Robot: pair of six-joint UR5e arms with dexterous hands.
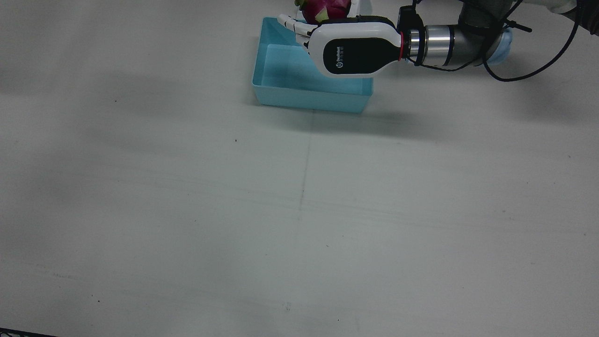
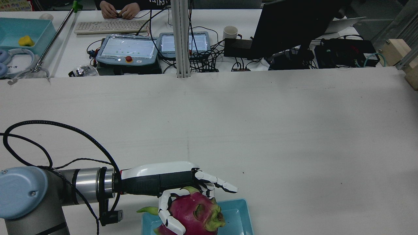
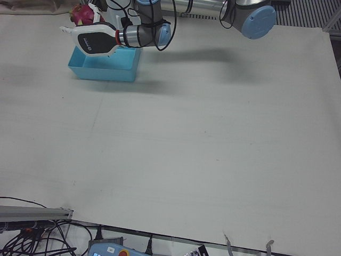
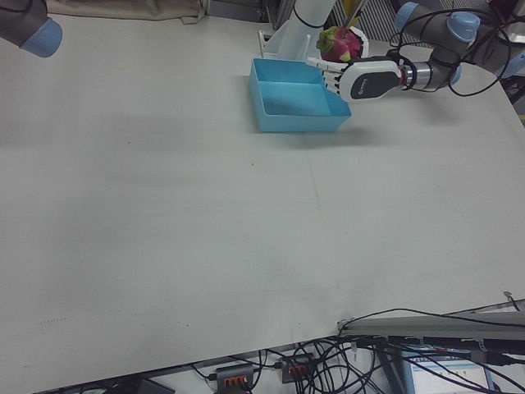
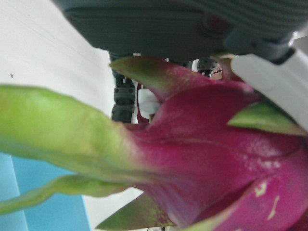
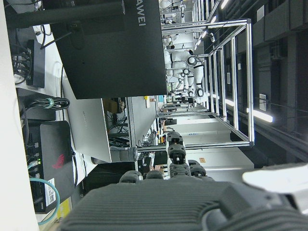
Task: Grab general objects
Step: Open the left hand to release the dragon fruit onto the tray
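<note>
left robot hand [image 2: 183, 192] wraps a dragon fruit [image 2: 196, 213] above the blue tray [image 1: 299, 84] on the worktop [image 1: 299, 210].
likely heavy, waxy, bruisable: cup its round body, avoid soft scales. right robot hand's state unclear.

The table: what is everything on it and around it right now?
Dragon fruit: one, magenta with green tips, held above the tray.
Tray: one, light blue, near the robot's edge of the table.
Table: one, white, otherwise bare.
Mug: one, white, on the desk behind.
Keyboard: one, pale, same desk.
Left hand: white and black, fingers wrapped on the dragon fruit.
Right hand: its dark body, fingers and white thumb show in its own camera, fingers' state unclear.
</note>
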